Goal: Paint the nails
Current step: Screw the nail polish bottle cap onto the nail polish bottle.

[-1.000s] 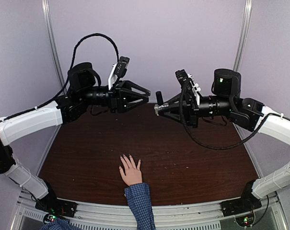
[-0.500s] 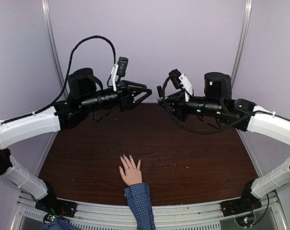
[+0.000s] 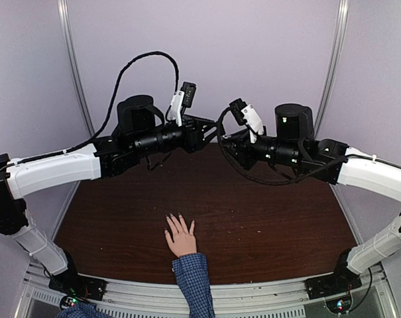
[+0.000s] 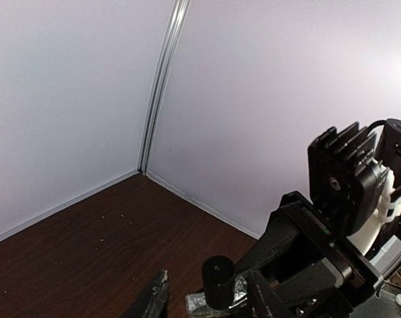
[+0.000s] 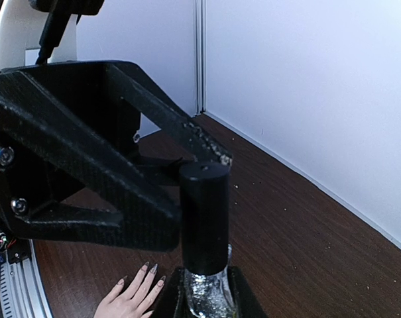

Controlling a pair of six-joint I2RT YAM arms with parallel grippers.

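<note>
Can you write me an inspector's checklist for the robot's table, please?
Surface: dark brown wooden table, with a few pale specks.
Job's things: a hand lies spread out flat at the near edge. The nails are painted grey.
Clutter: nothing seen.
Grippers: the right gripper is shut on a glittery polish bottle, held up in the air. The left gripper is open, straddling the bottle's black cap.
Cables: a black cable loops above the left arm. Another hangs under the right arm.
Surroundings: pale walls and a metal rail at the near edge.
</note>
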